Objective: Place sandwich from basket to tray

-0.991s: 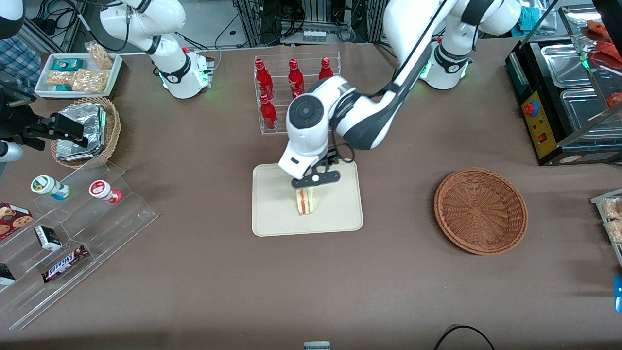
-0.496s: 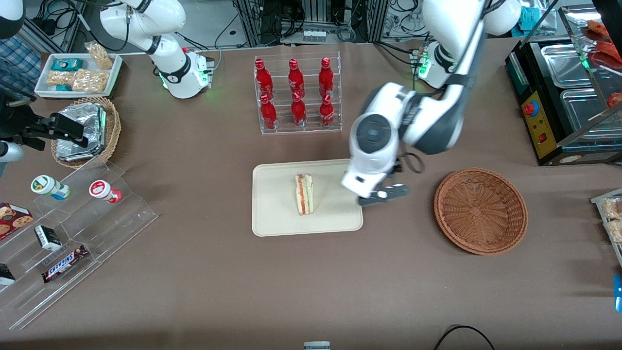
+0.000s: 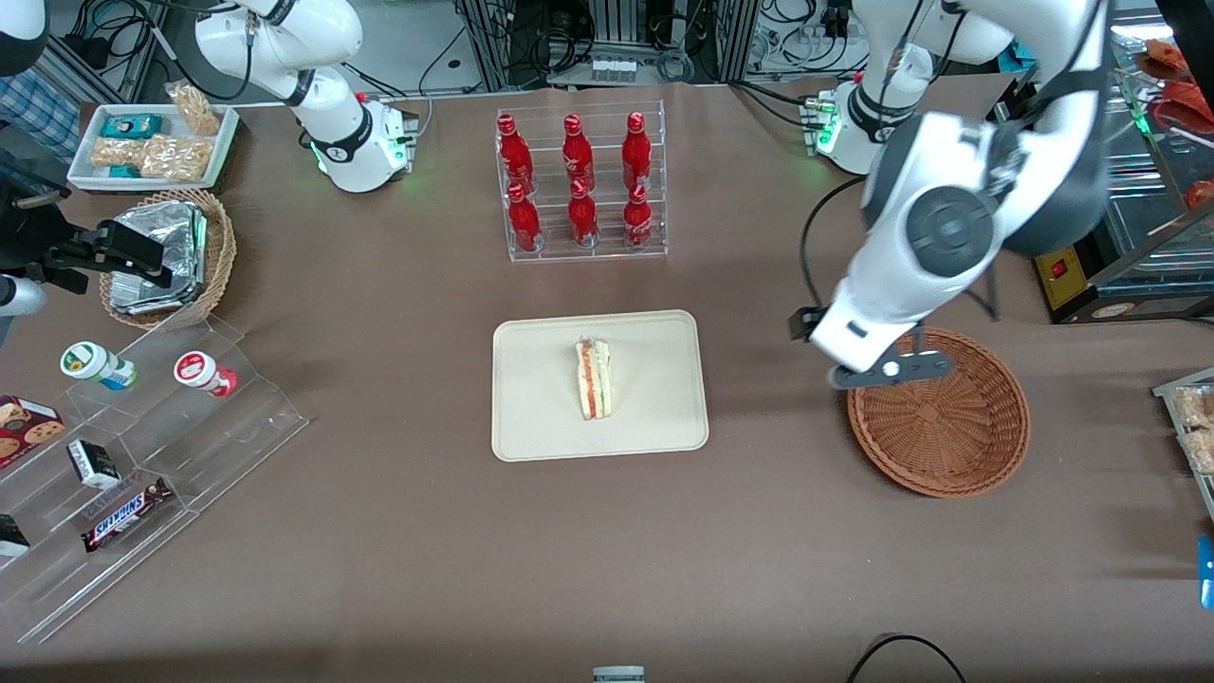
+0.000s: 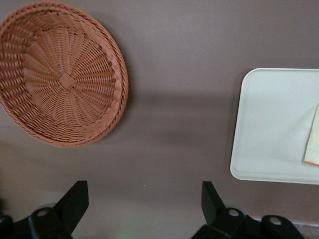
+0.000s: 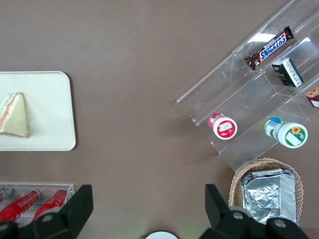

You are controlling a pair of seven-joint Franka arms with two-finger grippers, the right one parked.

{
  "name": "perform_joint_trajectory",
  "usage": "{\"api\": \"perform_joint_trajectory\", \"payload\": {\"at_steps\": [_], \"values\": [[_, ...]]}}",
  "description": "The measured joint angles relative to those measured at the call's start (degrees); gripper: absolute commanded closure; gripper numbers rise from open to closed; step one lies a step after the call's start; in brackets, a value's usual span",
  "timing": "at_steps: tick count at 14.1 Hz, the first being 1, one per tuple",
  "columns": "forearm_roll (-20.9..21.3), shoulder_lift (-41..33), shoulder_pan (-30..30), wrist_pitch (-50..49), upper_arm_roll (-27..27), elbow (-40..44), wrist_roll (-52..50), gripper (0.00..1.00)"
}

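The sandwich (image 3: 595, 379) stands on its edge in the middle of the cream tray (image 3: 541, 422), with the red and green filling facing up. It also shows in the left wrist view (image 4: 313, 144) and the right wrist view (image 5: 14, 115). The reddish-brown wicker basket (image 3: 939, 413) holds nothing and lies toward the working arm's end of the table. My gripper (image 3: 884, 373) hangs high above the basket's rim on the tray side. In the left wrist view my gripper (image 4: 143, 188) is open and holds nothing, over bare table between the basket (image 4: 62, 82) and the tray (image 4: 269, 124).
A clear rack of red bottles (image 3: 579, 185) stands farther from the front camera than the tray. Toward the parked arm's end are a stepped acrylic shelf with snacks (image 3: 142, 446), a foil-packet basket (image 3: 171, 256) and a white snack tray (image 3: 152, 142). A black appliance (image 3: 1091, 190) stands near the basket.
My gripper let go of the sandwich on the tray, rose, and swung away toward the basket. The sandwich has stayed where it was set.
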Motion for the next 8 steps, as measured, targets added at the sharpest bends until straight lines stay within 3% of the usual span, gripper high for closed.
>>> {"api": "perform_joint_trajectory", "payload": {"at_steps": [4,8], "values": [[0.35,-5.02,7.24,-3.48,-0.75,-0.02,8.43,0.00],[1.53,-9.02,19.15,-3.96,-10.76,-0.02,10.52,0.00]]}}
